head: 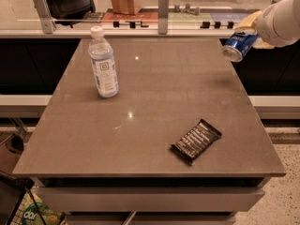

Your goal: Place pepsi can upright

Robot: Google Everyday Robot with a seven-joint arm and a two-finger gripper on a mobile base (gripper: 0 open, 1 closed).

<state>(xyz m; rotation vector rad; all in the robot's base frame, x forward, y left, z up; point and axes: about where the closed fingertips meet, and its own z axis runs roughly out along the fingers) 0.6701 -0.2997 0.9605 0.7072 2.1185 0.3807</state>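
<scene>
The pepsi can [238, 46] is a small blue can with a silver end. It is tilted with its silver end pointing down-left, and it hangs in the air above the table's far right edge. My gripper [251, 29] is shut on the pepsi can at the upper right of the camera view, its yellowish fingers [249, 18] wrapped round the can's upper part. The white arm [281, 18] comes in from the right edge. The can's white lettering is visible.
A clear water bottle [103, 63] with a white cap stands upright at the table's far left. A dark snack bar wrapper [196, 140] lies near the front right. The grey-brown table [154, 93] has a counter with rails behind it.
</scene>
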